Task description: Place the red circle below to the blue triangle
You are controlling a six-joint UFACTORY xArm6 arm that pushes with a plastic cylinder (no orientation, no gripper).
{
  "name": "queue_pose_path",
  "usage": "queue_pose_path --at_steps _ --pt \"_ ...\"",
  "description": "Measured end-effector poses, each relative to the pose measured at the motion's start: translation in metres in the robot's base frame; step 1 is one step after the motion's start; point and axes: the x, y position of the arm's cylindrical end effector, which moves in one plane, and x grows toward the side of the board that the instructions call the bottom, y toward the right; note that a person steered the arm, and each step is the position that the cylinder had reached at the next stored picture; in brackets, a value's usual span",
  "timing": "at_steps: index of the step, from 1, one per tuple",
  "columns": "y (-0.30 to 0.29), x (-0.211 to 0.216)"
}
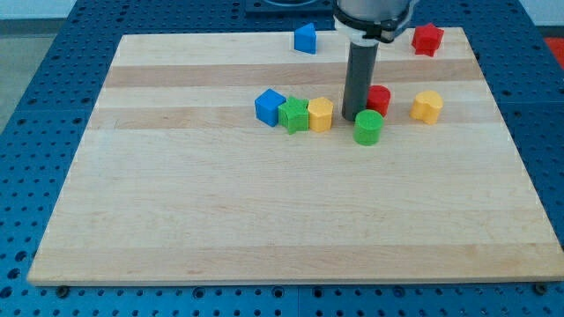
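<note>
The red circle (381, 99) sits right of the board's middle, partly hidden behind my rod. The blue triangle (305, 39) stands near the view's top edge of the board, up and to the left of the red circle. My tip (353, 118) rests on the board right at the red circle's left side; whether they touch cannot be told. The tip is just up and left of the green circle (368, 128) and right of the yellow hexagon (321, 114).
A blue cube (270, 106), a green star (294, 115) and the yellow hexagon form a row left of my tip. A yellow block (426, 106) lies right of the red circle. A red star (427, 39) sits at the top right. The wooden board (220, 211) lies on a blue perforated table.
</note>
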Motion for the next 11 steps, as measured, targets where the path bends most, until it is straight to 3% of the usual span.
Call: queue_pose_path --at_steps 3,6,7,11 --pt "0.068 0.010" --pt "0.028 -0.012" --pt "0.038 -0.013" --pt "-0.019 -0.065"
